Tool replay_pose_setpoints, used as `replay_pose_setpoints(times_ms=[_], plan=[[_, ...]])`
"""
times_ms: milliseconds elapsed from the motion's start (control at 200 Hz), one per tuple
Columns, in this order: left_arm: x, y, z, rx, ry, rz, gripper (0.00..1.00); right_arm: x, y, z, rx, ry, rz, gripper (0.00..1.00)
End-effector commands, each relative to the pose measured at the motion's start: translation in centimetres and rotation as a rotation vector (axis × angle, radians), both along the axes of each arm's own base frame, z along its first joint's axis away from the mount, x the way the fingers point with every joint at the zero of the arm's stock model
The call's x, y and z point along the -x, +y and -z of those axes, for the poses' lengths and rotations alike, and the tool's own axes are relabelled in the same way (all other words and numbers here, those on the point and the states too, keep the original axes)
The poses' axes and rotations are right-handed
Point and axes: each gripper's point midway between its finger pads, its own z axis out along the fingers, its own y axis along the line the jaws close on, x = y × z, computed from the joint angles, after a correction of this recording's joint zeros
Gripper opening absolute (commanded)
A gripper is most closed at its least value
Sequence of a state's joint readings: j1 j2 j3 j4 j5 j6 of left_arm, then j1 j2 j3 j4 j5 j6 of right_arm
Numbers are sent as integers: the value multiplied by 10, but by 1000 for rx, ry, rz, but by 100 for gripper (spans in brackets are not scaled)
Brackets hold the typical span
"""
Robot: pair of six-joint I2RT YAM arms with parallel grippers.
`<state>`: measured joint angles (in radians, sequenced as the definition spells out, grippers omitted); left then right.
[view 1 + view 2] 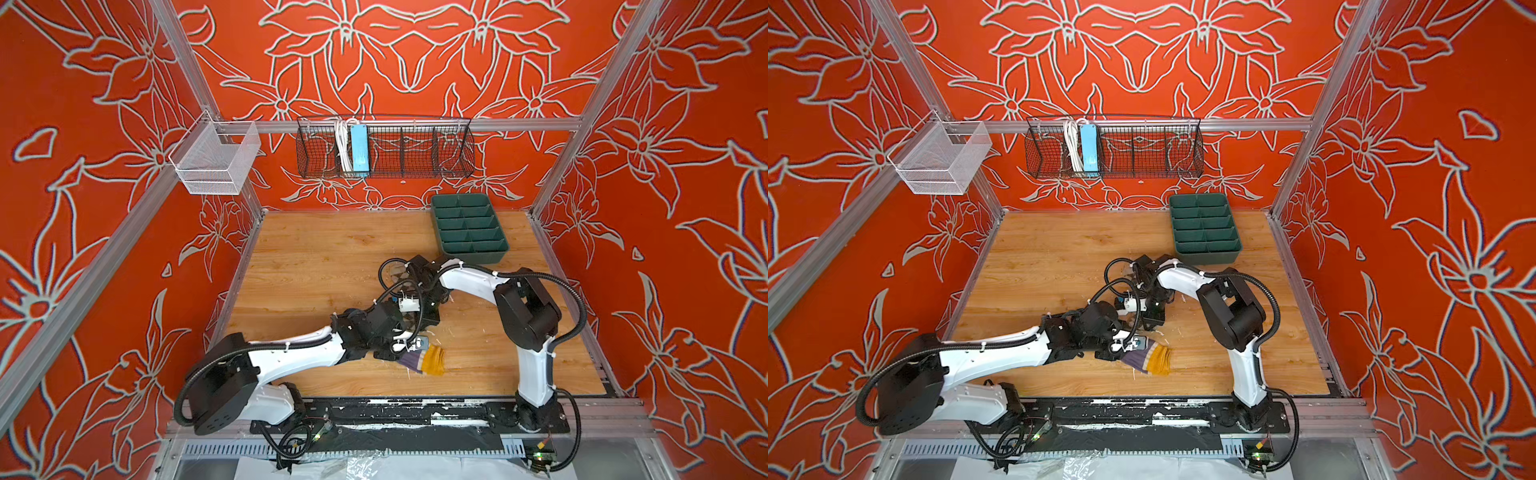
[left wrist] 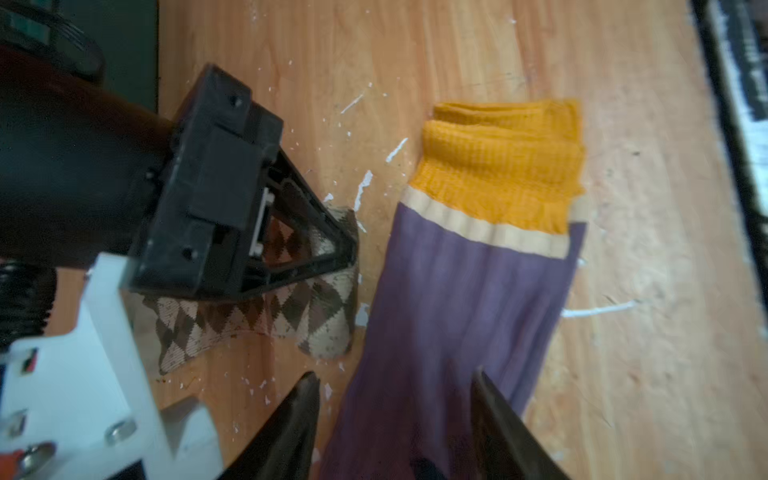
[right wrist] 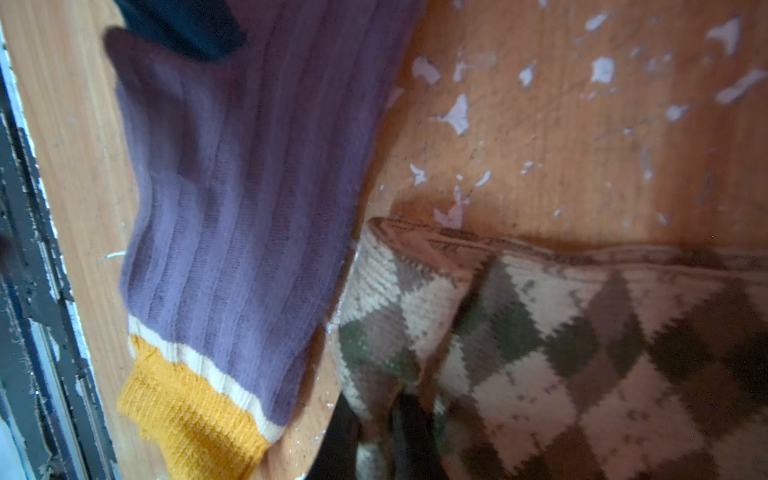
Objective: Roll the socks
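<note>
The ribbed purple sock [image 2: 457,291] with a mustard-yellow cuff [image 2: 498,166] lies flat on the wooden table near its front edge, seen in both top views [image 1: 411,361] [image 1: 1136,359]. My left gripper [image 2: 395,415] is open and straddles the sock's purple part; one finger [image 2: 305,411] is over bare wood beside the sock and the other over the cloth. The beige argyle sock [image 2: 299,316] [image 3: 540,332] lies right beside it, with an end next to the purple sock. My right gripper [image 3: 378,440] [image 2: 347,249] is shut on that end. The arms hide most of the argyle sock in both top views.
A green divided tray [image 1: 469,226] stands at the back right of the table. A black wire basket [image 1: 384,149] and a white mesh basket [image 1: 216,160] hang on the frame above. White flecks [image 3: 457,116] dot the wood. A black rail [image 1: 415,409] runs along the front edge.
</note>
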<state>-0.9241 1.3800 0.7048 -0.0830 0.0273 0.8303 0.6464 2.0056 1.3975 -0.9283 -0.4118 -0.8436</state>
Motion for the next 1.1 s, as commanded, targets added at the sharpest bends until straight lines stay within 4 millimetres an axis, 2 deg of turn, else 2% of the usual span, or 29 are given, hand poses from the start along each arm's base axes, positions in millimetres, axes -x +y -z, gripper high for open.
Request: replay_pose_setpoints(times_ms=[0,285,400,500,631,696,801,836,941,1046,1066,1096], plan=[[-31,-16,-12,51,-141,-53,57,12,-12,13,48,77,2,0],[-55,-18,26,-94,-128,-117,56,7,-10,8,33,66,-4,0],[-61,-21,39,-128,-115,-138,53,7,-9,5,22,65,-6,0],[-67,-22,50,-146,-106,-160,44,8,-8,3,9,68,-3,0],[-71,-23,59,-149,-80,-178,22,10,-7,-1,-7,78,-3,0],[-72,-22,64,-144,-52,-205,16,11,-6,-4,-18,82,-3,0],[-73,-18,73,-180,-18,-218,0,9,-7,-8,-28,61,1,5],[-72,-16,75,-185,4,-223,0,6,-10,-9,-25,39,14,6],[-69,-13,81,-199,84,-227,0,-8,-23,-21,-39,-36,96,27],[-60,-12,88,-220,195,-211,0,-18,-37,-44,-106,-108,201,38],[-59,-12,88,-227,217,-207,0,-21,-41,-49,-120,-126,226,50],[-58,-13,88,-236,240,-208,0,-24,-46,-55,-139,-154,265,85]])
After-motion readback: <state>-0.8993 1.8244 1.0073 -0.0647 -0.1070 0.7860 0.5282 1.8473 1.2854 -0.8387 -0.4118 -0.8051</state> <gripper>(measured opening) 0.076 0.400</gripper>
